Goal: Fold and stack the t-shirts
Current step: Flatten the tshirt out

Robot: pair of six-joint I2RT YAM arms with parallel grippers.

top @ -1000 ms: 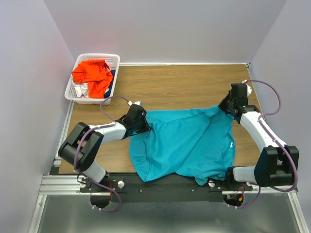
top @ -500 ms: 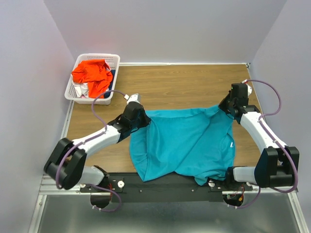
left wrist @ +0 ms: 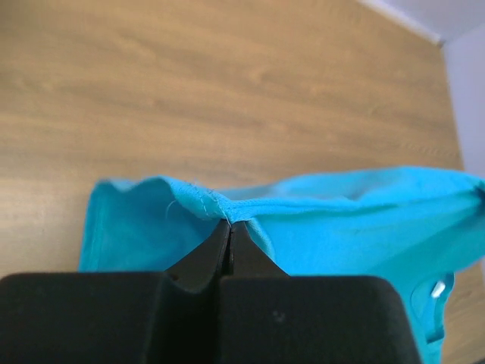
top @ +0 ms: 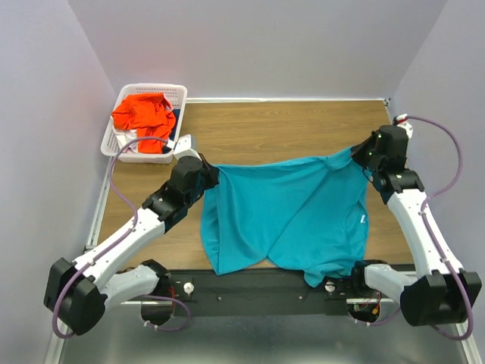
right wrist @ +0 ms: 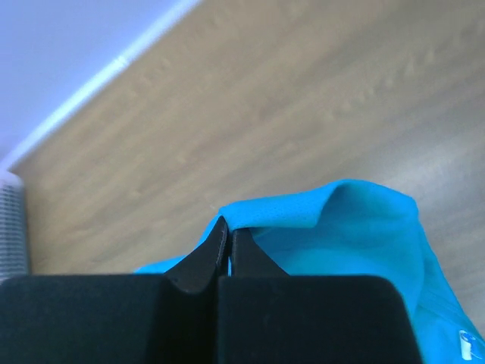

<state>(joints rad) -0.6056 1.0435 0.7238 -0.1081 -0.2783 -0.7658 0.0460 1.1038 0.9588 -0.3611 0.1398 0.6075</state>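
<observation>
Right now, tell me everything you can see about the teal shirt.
The teal shirt is a large, soft, plain cloth garment with a small white tag near its right side. Its far edge is stretched between the left gripper and the right gripper, each shut on a pinched bit of cloth. The rest lies wrinkled across the wooden table, with its near hem reaching over the table's front edge.

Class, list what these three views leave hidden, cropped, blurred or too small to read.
1. Top view: shirts beneath the orange shirt in the basket, covered by it; their number is unclear.
2. Top view: the white tag on the teal shirt, too small to read.
3. Right wrist view: the basket, cut off by the left edge and blurred.
</observation>
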